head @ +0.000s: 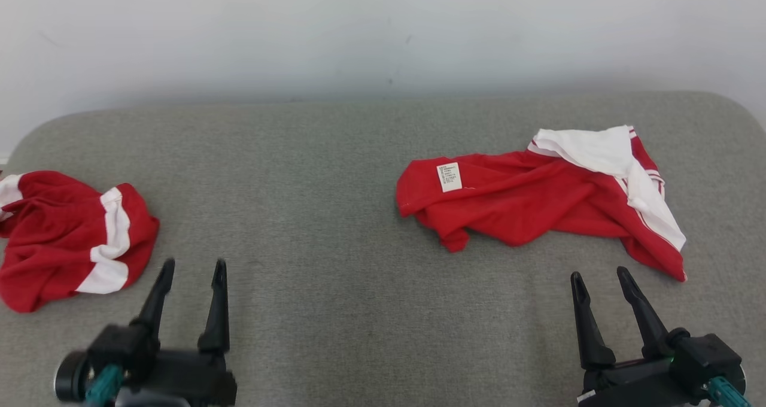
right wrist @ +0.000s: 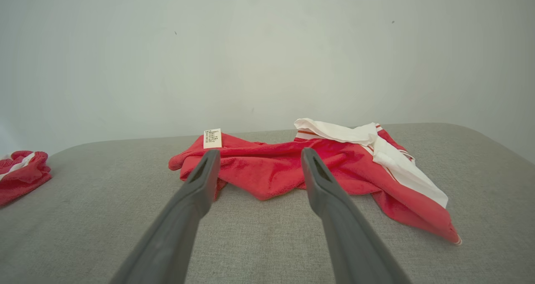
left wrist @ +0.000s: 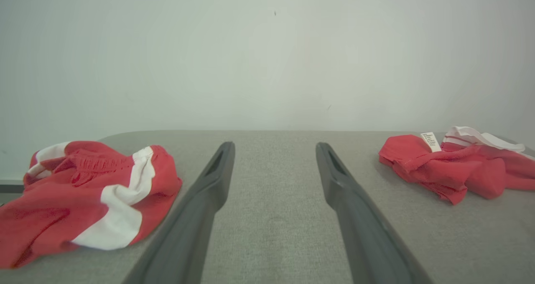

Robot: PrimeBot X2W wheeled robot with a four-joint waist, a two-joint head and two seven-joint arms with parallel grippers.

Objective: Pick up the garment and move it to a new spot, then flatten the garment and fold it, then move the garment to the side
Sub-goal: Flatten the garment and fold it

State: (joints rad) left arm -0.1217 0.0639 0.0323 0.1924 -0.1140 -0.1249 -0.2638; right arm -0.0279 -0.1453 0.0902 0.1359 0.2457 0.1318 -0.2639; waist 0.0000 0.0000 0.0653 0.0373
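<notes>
You have both claws spread wide and empty: the left gripper [head: 194,263] near left, the right gripper [head: 599,272] near right, over the grey cushion [head: 329,215]. The rumpled garment [head: 526,203] lies just beyond the right gripper; a bunched garment [head: 54,239] sits far left.

Head: high, looking forward and down over the grey cushion [head: 335,215]. Wrists: low, close above it, facing the pale wall [left wrist: 267,58] (shared throughout: bunched red garment [head: 60,239], spread red garment [head: 526,203]).
</notes>
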